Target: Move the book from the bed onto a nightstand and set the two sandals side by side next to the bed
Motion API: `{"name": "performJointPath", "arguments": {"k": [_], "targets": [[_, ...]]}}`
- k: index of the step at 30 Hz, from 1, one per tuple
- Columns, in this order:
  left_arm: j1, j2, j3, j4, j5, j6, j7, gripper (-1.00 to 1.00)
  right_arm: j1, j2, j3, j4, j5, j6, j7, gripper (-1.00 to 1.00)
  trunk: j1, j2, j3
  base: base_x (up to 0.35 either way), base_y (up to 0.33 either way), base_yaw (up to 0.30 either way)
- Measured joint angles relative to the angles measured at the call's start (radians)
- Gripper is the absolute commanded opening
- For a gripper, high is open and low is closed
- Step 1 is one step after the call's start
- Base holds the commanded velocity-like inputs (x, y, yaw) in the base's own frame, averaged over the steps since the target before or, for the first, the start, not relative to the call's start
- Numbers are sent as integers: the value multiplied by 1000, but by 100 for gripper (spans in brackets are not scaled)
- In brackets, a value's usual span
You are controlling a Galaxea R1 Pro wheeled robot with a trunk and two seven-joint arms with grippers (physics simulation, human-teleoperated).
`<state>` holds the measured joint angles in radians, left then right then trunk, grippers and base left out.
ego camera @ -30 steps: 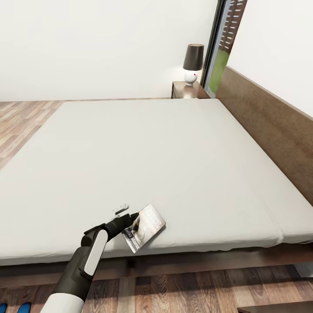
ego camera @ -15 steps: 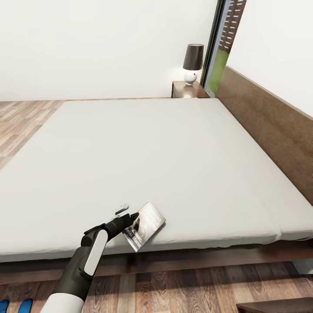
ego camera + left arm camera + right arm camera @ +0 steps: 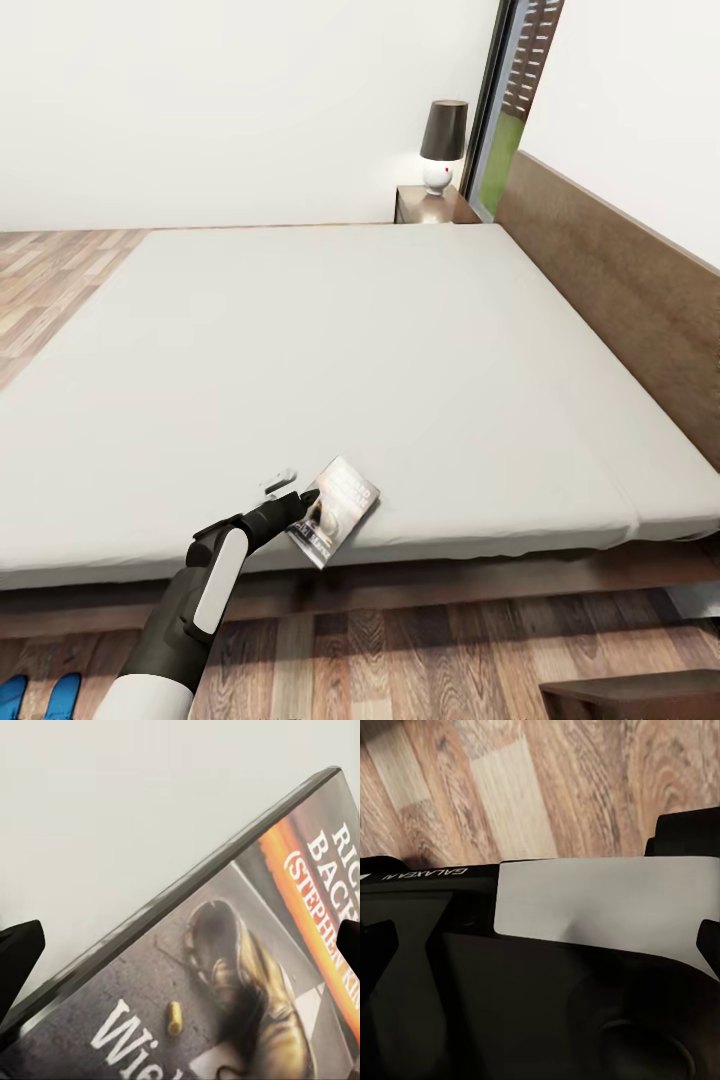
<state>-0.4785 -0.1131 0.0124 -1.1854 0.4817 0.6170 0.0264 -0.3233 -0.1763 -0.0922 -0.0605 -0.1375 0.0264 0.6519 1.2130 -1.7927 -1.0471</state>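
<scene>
The bed (image 3: 420,350) serves as the reference. It has a pale grey-beige mattress on a dark wooden frame, with the headboard (image 3: 620,290) along its right side in the head view.

The book (image 3: 335,510) sits at the near edge of the bed, towards the foot-side half of that edge, well apart from the headboard. Its lower corner overhangs the mattress edge above the frame rail. It is tilted rather than lying flat. Its long axis runs diagonally, from the overhanging corner near the bed edge up and away towards the headboard side. The left wrist view shows the cover (image 3: 247,967) facing the camera: orange band, white lettering, and a picture of a worn shoe.

The left gripper (image 3: 300,500) is at the book's left edge, open and not gripping the book; the wrist view shows one dark fingertip (image 3: 19,952) on each side of the cover.

The right gripper (image 3: 540,937) looks onto part of the robot's own body (image 3: 585,915) and the wood-plank floor (image 3: 510,787); whether its fingers are apart or together cannot be told.

Two blue sandals (image 3: 40,693) lie on the floor beside the near edge of the bed, towards its foot end, close together.

A nightstand (image 3: 432,205) stands beyond the far edge of the bed, next to the headboard, carrying a lamp (image 3: 442,145). Another dark wooden top (image 3: 640,695) shows on the near side, by the headboard end.
</scene>
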Motion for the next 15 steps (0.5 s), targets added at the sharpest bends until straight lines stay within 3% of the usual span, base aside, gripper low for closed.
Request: {"name": "performJointPath", "arguments": {"k": [15], "targets": [[0,0,0,0,-1,0,0,100,0,0,0,0,0,0,0,100,0,0,0,-5,0,0]]}}
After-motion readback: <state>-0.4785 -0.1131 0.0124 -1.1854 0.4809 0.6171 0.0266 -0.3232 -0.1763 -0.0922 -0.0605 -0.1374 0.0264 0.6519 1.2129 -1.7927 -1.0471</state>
